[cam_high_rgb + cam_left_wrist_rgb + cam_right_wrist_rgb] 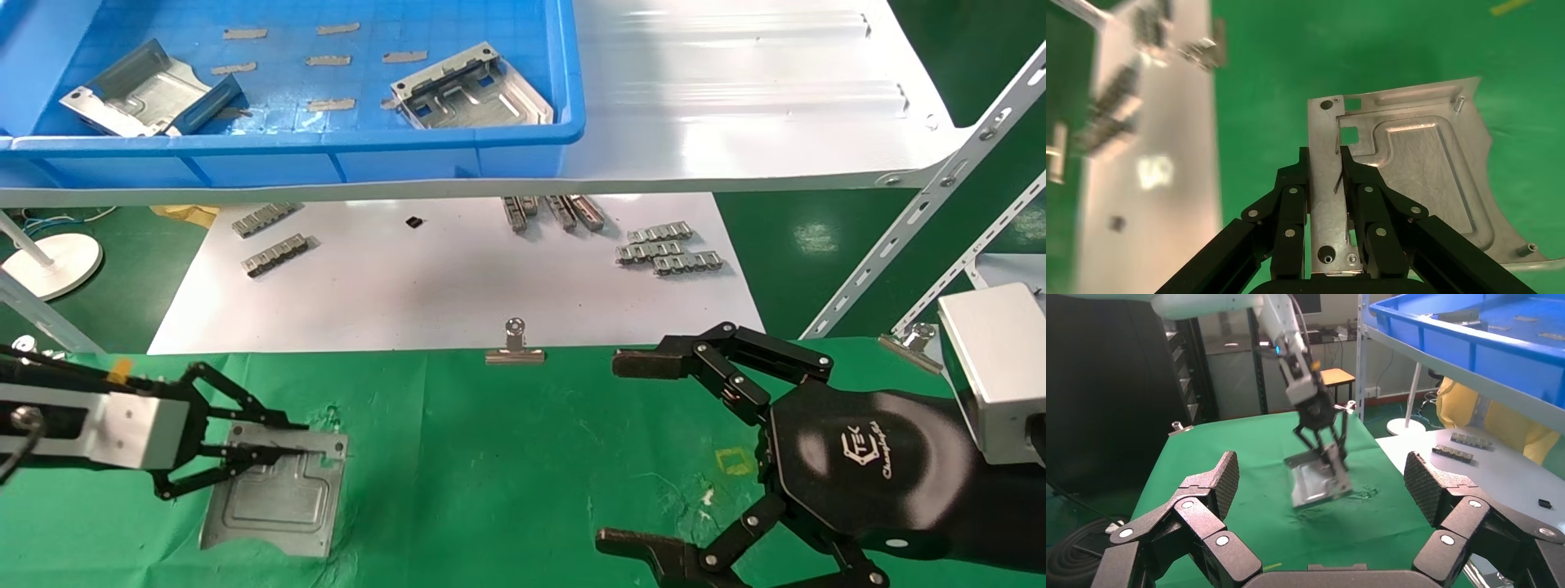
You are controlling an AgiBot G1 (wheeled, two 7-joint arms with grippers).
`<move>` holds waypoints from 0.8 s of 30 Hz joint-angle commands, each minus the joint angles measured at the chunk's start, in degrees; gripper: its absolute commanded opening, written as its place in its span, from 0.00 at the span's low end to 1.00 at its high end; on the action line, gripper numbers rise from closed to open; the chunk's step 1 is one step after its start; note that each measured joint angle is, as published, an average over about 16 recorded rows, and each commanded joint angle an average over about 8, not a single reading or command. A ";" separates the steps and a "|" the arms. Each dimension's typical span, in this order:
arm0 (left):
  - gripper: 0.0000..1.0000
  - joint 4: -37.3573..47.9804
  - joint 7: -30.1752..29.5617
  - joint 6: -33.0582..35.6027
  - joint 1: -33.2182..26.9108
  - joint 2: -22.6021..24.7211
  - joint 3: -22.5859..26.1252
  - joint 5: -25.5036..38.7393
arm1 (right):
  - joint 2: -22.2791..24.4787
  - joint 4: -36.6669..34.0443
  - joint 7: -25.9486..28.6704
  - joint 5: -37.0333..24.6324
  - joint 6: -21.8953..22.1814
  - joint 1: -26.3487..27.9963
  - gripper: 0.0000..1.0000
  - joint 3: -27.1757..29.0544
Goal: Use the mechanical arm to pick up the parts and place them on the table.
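Three silver parts show: one (278, 490) held above the green table (507, 465), two (143, 90) (474, 90) in the blue bin (564, 122).

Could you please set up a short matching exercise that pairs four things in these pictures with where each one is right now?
Things:
1. left pincer
2. right pincer
3. two metal plates
4. chain strips

Places:
A. on the white board beneath the shelf
B. open above the green table, holding nothing
C. inside the blue bin
D. shut on the rim of a plate above the green cloth

Pairs: 1-D, 2-B, 3-C, 4-A
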 commanded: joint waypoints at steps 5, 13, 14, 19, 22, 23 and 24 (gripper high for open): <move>1.00 4.07 2.17 -3.10 1.53 1.46 0.98 1.48 | 0.01 0.00 -0.01 0.01 0.01 0.00 1.00 -0.02; 1.00 6.54 3.84 -4.10 1.03 2.63 1.02 1.98 | 0.02 0.00 -0.02 0.03 0.02 0.01 1.00 -0.04; 1.00 6.76 4.08 -3.79 0.85 2.73 1.07 2.03 | 0.02 0.00 -0.02 0.03 0.02 0.01 1.00 -0.04; 1.00 8.31 4.15 -1.05 0.21 3.16 0.82 0.96 | 0.02 0.00 -0.03 0.04 0.02 0.01 1.00 -0.06; 1.00 9.92 2.64 1.10 0.52 3.33 0.06 -1.55 | 0.03 0.00 -0.03 0.04 0.03 0.01 1.00 -0.07; 1.00 10.54 1.77 1.82 0.84 3.35 -0.30 -2.90 | 0.03 0.00 -0.03 0.05 0.03 0.02 1.00 -0.07; 1.00 11.11 0.84 2.41 1.24 3.35 -0.65 -4.28 | 0.03 0.00 -0.04 0.05 0.03 0.02 1.00 -0.07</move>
